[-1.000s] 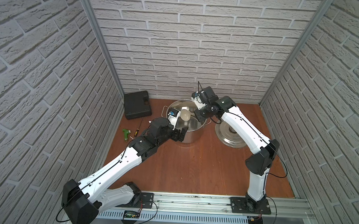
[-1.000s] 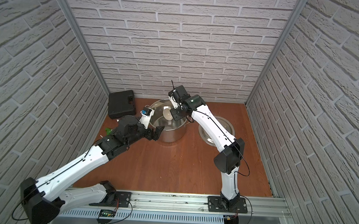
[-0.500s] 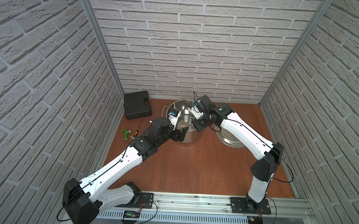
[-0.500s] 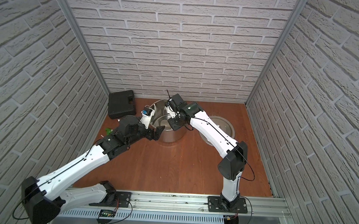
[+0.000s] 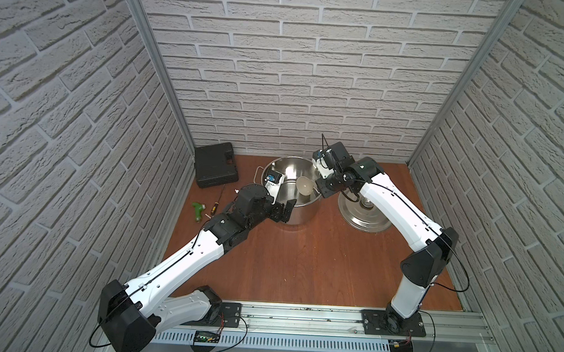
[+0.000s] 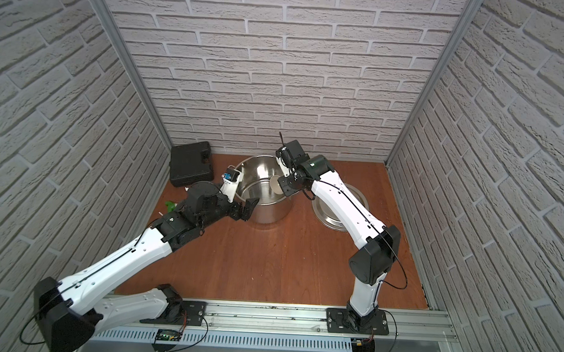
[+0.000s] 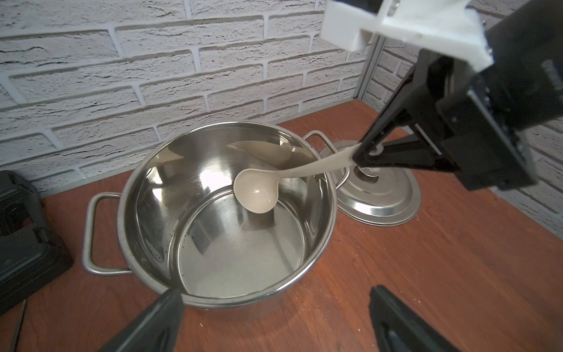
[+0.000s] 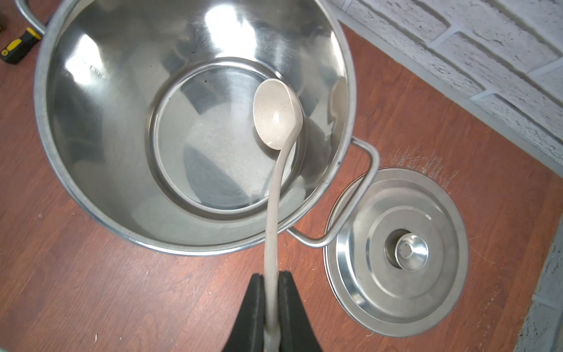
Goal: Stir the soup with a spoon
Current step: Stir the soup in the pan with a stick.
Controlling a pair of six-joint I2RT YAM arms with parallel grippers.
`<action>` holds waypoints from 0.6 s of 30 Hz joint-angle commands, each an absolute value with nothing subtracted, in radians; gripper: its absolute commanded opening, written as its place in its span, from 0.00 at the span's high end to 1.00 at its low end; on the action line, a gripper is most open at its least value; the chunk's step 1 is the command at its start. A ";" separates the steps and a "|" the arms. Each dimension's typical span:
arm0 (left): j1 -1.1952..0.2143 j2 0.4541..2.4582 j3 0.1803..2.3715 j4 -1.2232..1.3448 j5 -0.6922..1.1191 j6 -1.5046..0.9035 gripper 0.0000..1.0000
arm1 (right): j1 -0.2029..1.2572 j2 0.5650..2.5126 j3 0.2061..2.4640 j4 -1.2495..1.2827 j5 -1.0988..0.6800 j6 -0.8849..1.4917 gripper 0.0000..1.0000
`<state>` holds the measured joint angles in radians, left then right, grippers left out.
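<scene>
The spoon (image 5: 304,186) (image 6: 276,185) is a cream ladle whose bowl hangs inside the steel pot (image 5: 300,213) (image 6: 269,212), near its right wall and above the floor. My right gripper (image 8: 271,274) (image 5: 322,190) is shut on the spoon's handle (image 8: 272,213) just outside the pot's right rim. In the left wrist view the ladle bowl (image 7: 256,190) hovers over the pot's bare steel floor (image 7: 243,253); no soup shows. My left gripper (image 7: 275,291) (image 5: 284,213) stands open at the pot's front left wall, holding nothing.
A steel lid (image 5: 365,213) (image 8: 396,253) lies flat right of the pot, under my right arm. A black case (image 5: 215,165) sits at the back left. A green-handled tool (image 5: 198,210) and a small screwdriver (image 5: 214,208) lie left of the pot. Brick walls close three sides.
My right gripper shifted the spoon a little toward the pot's right rim. The left arm has stayed in place, open.
</scene>
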<state>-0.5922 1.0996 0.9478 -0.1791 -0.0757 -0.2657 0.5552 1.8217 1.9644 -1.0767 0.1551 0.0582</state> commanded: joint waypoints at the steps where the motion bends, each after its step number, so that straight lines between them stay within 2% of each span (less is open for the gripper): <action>1: -0.598 1.081 0.963 -0.130 -0.076 -0.267 0.02 | 0.563 1.860 2.043 -1.040 0.135 0.080 0.97; 10: -0.597 1.079 0.952 -0.126 -0.090 -0.267 0.02 | 0.618 1.968 2.196 -1.073 0.081 0.083 0.97; 18: -0.597 1.062 0.924 -0.120 -0.098 -0.268 0.02 | 0.666 1.920 2.122 -1.087 0.068 0.087 0.97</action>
